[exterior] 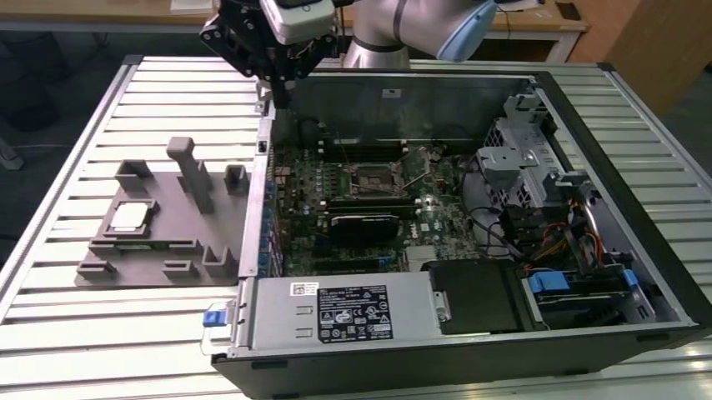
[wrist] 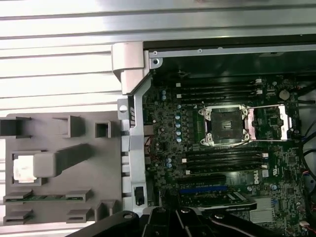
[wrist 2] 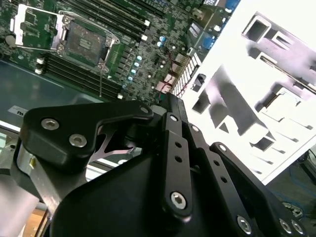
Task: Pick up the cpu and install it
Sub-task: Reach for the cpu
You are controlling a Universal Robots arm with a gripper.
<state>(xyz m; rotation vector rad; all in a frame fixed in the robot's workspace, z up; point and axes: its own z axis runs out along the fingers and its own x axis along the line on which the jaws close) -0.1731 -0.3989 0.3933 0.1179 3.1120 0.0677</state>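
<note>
Fingers [exterior: 278, 92] together nr case [exterior: 263, 192] edge; cpu [exterior: 132, 216] flat, lid up, in holder [exterior: 167, 250]

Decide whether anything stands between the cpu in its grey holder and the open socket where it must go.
Yes. The tall post of the grey holder rises beside the cpu on the side toward the socket, and the computer case's upright wall runs between holder and socket. The socket itself lies open, nothing visible in it.
</note>
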